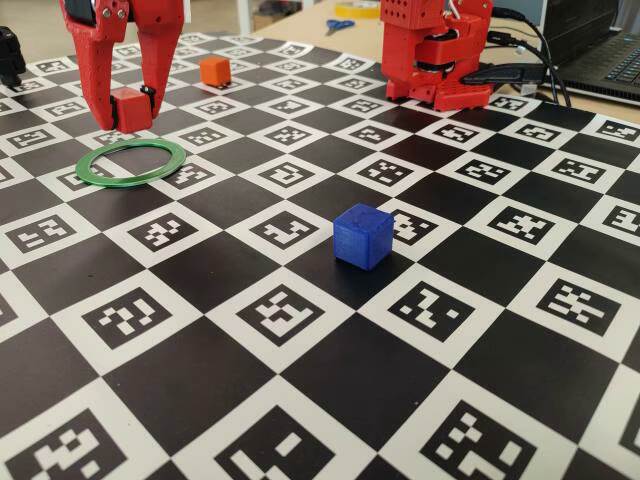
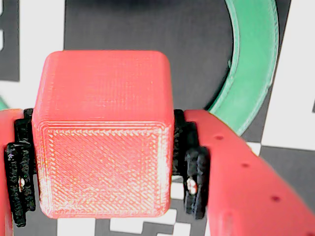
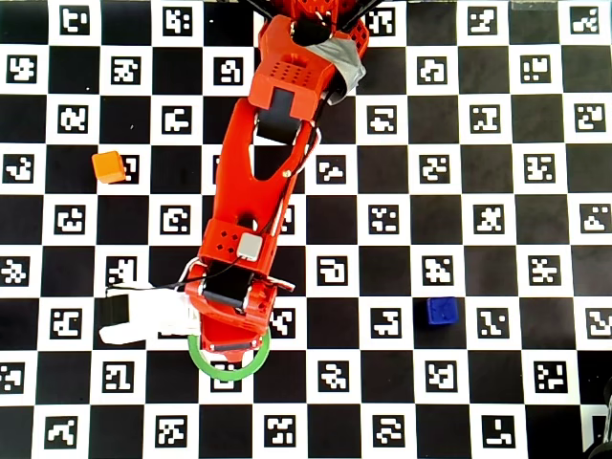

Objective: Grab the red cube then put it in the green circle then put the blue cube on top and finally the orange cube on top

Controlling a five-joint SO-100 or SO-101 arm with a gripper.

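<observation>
The red two-finger gripper (image 1: pixel 128 108), closed on the small matte red plastic cube (image 1: pixel 131 108), hangs over the inside of the thin flat green ring (image 1: pixel 131 161); released here, the cube would likely land inside the rim.

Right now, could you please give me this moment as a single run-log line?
gripper: shut on red cube, raised | green circle: empty | blue cube: on board, untouched | orange cube: on board, untouched

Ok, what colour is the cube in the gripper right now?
Red, the red cube clamped between the gripper pads; clearest in the wrist view.
</observation>
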